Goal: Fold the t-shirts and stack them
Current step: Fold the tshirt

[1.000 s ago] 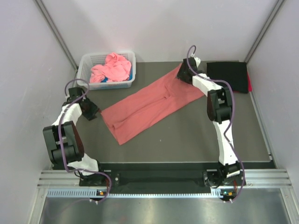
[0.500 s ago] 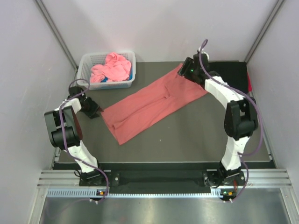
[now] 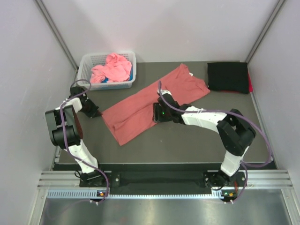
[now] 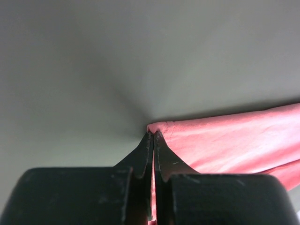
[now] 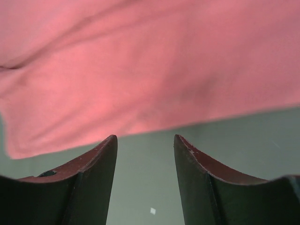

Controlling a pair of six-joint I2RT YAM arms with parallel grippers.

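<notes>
A salmon-red t-shirt (image 3: 154, 101), folded into a long strip, lies diagonally across the dark table (image 3: 187, 140). My left gripper (image 3: 97, 112) is at the strip's left corner. In the left wrist view this gripper (image 4: 153, 133) is shut on that corner of the salmon-red t-shirt (image 4: 225, 140), with cloth showing between the fingers. My right gripper (image 3: 155, 114) hovers at the middle of the strip's near edge. Seen from the right wrist, it (image 5: 145, 138) is open and holds nothing, with the shirt's edge (image 5: 140, 70) just ahead of the fingertips. A folded black t-shirt (image 3: 228, 77) lies at the back right.
A white lattice basket (image 3: 89, 63) at the back left holds crumpled pink t-shirts (image 3: 112, 68) and something blue. A red edge (image 3: 250, 84) peeks out beside the black t-shirt. Grey walls close in the table on three sides.
My right arm swung from the shirt's far corner down to the middle of its near edge. The left gripper went from open to shut on the shirt's left corner.
</notes>
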